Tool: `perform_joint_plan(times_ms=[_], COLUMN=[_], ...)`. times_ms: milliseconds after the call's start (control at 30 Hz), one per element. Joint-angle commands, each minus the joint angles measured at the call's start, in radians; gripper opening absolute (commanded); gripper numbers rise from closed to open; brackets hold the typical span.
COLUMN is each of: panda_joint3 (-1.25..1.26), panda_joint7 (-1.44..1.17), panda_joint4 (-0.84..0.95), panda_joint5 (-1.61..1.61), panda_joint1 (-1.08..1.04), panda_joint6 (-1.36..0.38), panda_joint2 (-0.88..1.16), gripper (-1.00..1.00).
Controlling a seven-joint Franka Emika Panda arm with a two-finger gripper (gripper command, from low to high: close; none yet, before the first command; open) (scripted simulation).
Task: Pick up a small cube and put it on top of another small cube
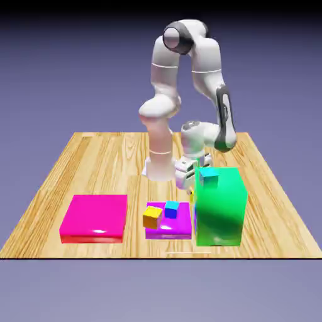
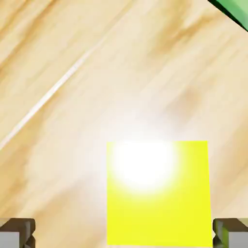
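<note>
Straddling the yellow cube (image 2: 157, 203) on bare table (image 1: 94, 157), the pincer (image 2: 124, 235) gapes wide, gripping nothing.

The small yellow cube (image 2: 157, 193) lies flat on wood; the orange-yellow cube (image 1: 151, 217) sits on a magenta slab.

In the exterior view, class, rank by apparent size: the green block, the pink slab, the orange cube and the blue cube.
1. Green block
2. Pink slab
3. Orange cube
4. Blue cube

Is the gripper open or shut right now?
Open: the gripper fingertips stand wide apart, the yellow cube sitting between them, ungripped.
</note>
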Motion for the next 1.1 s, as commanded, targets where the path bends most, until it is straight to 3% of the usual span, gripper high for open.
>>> perform_joint_plan(times_ms=[0, 267, 300, 1067], panda_joint3=[-0.036, -0.312, -0.312, 0.434], panda_joint7=[-0.040, -0.341, -0.341, 0.475], panda_joint4=[0.013, 0.113, 0.113, -0.157], panda_joint5=[0.039, 0.335, 0.335, -0.466], panda_joint1=[0.033, 0.287, 0.287, -0.400], panda_joint6=[-0.009, -0.081, -0.081, 0.113], panda_joint2=[0.021, 0.178, 0.178, -0.248], gripper=[0.00, 0.00, -1.00, -1.00])
